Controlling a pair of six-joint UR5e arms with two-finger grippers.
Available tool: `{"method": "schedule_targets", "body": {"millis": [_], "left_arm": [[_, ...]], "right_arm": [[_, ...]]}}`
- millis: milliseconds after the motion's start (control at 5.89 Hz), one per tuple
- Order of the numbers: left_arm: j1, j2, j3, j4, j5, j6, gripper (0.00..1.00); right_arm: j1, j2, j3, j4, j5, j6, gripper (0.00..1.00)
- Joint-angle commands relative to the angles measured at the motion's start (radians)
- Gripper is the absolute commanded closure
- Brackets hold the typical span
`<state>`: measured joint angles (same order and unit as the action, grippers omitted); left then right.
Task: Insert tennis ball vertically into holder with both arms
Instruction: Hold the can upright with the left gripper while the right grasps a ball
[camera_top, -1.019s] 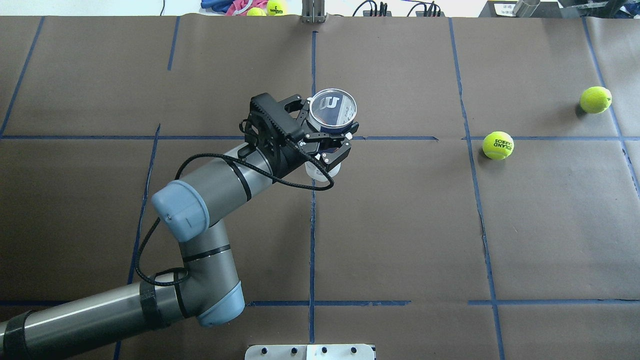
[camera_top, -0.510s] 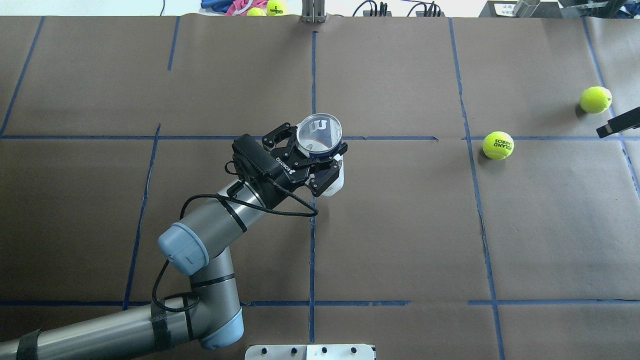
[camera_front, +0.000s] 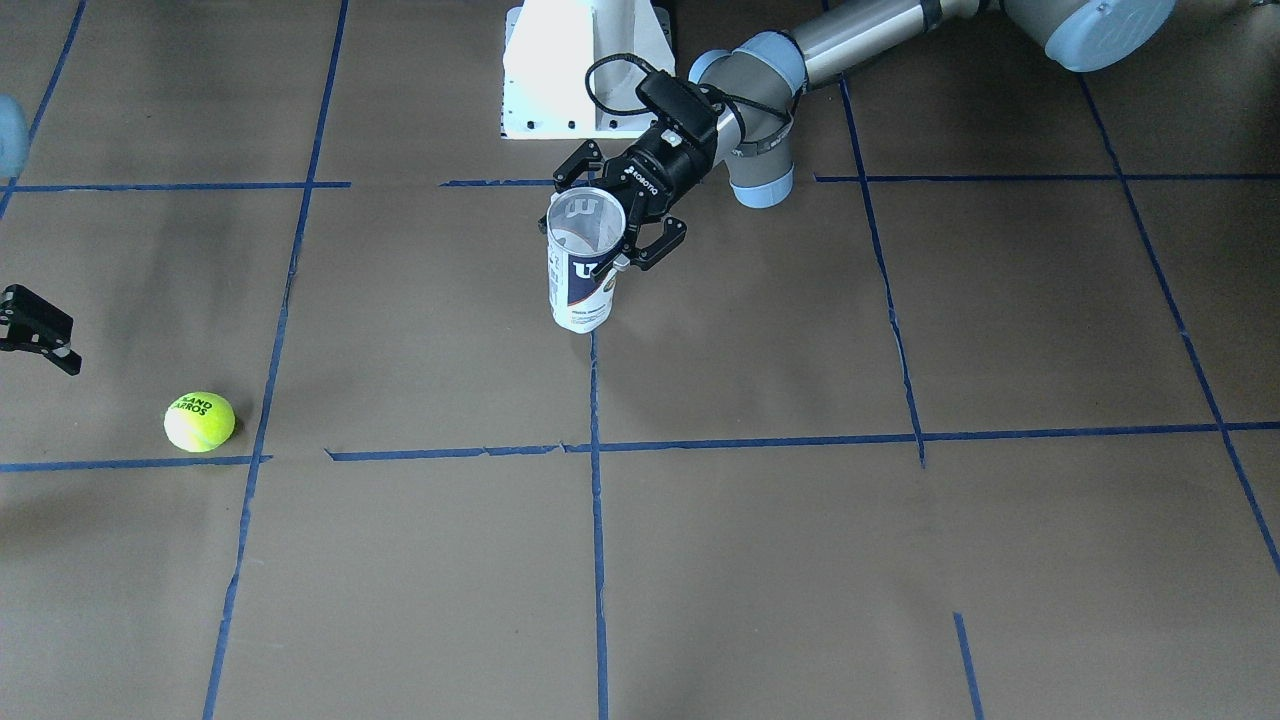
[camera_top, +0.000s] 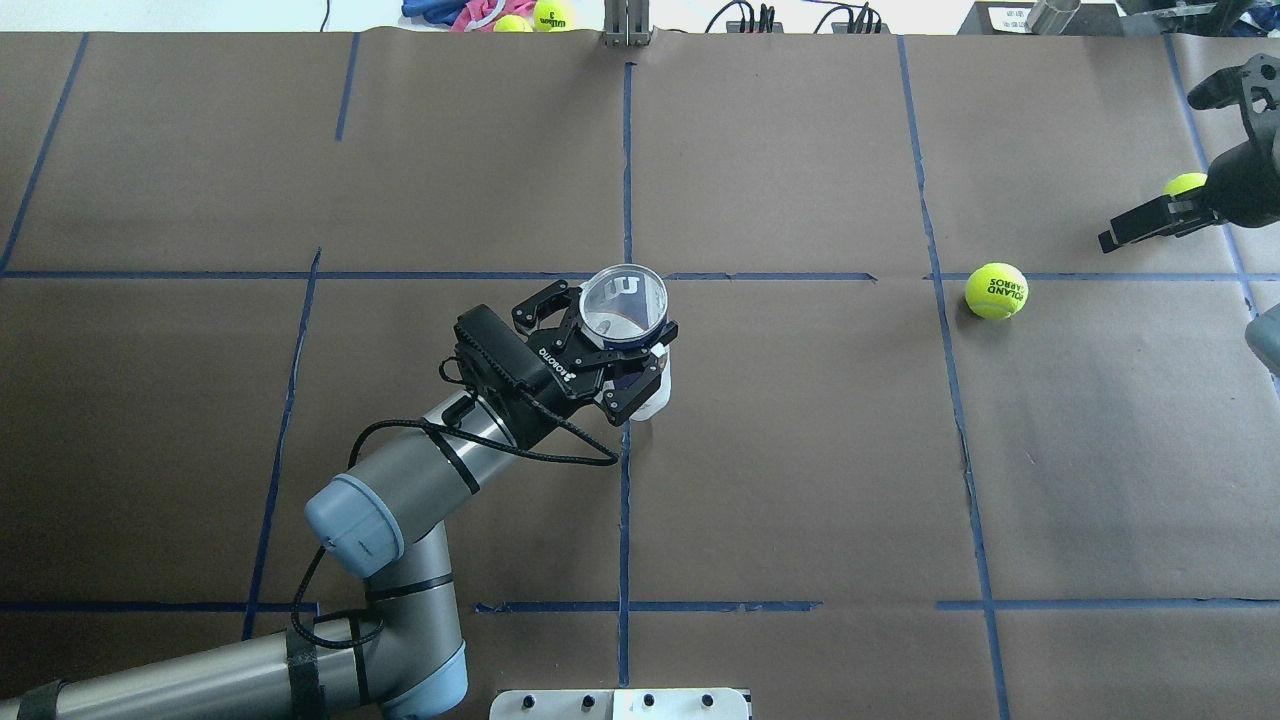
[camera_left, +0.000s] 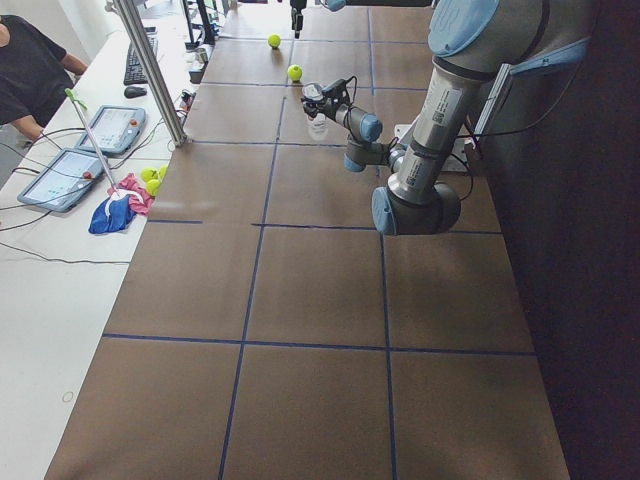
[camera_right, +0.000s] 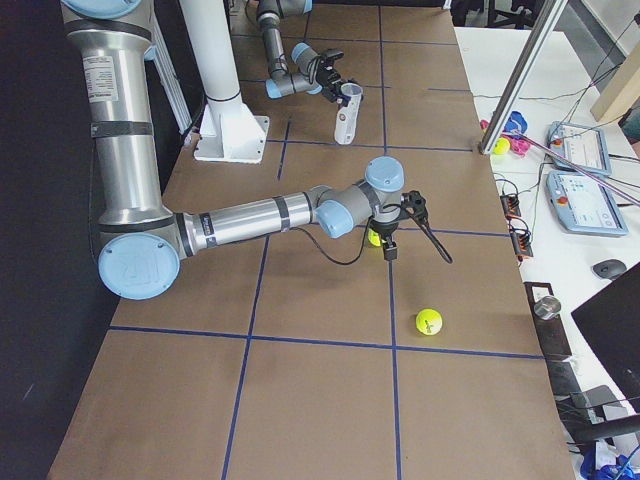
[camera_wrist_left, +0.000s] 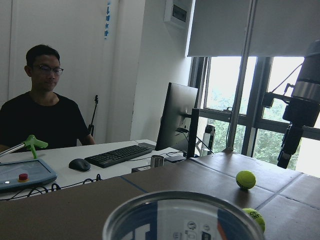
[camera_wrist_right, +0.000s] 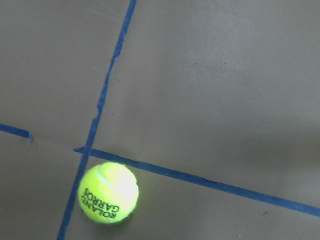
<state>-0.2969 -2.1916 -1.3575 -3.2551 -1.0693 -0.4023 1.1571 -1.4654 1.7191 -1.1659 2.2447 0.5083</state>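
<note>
Overhead exterior view: the left end effector (camera_top: 608, 345) is clamped around the holder (camera_top: 625, 300), which stands roughly upright, mouth open, near the middle of the surface (camera_top: 800, 480). The tennis ball (camera_top: 996, 290) lies on the surface well to the right. The right end effector (camera_right: 385, 234) hovers near it, fingers seemingly spread apart.

A robotics lab in an office room: a jointed robot arm (camera_top: 410, 480) reaches over a brown-papered table (camera_top: 800, 470) gridded with blue tape (camera_top: 624, 500), and teach pendants (camera_left: 60, 178), a keyboard (camera_wrist_left: 117, 155), a monitor (camera_wrist_left: 175, 117) and a seated person (camera_wrist_left: 42, 117) occupy the adjoining desk (camera_left: 40, 300).
</note>
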Motion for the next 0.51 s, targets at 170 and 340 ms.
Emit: {"method": "schedule_targets", "body": {"millis": [170,340], "left_arm": [[0.016,0.030,-0.002,-0.006,0.000,0.028,0.23],[0.018,0.029,-0.012,-0.006,0.000,0.039,0.22]], "right_arm": [[-0.176,0.031,0.014,0.092,-0.178,0.222,0.01],[-0.188,0.033,0.022,0.094,-0.195,0.239,0.00]]}}
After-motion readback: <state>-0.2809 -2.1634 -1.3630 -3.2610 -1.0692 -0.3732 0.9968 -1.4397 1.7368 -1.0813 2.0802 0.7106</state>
